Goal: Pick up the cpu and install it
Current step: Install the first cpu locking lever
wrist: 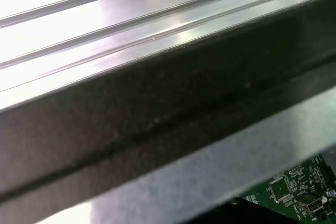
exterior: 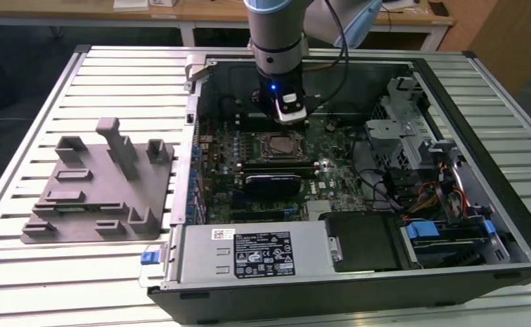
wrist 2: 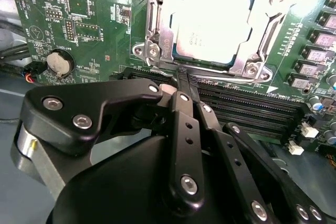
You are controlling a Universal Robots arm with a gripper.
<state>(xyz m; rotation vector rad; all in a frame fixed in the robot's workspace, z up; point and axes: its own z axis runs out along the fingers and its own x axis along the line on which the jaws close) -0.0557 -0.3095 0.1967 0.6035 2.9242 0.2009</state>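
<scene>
A ribbed metal table carries an open computer case and, at the exterior view's left, a grey fixture. The arm reaches down into the case over the motherboard. In the second wrist view the cpu sits in the socket, its frame open around it. The gripper hangs just beside the socket, fingers closed together, holding nothing

Grey arm, black tool with silver screws.
</scene>
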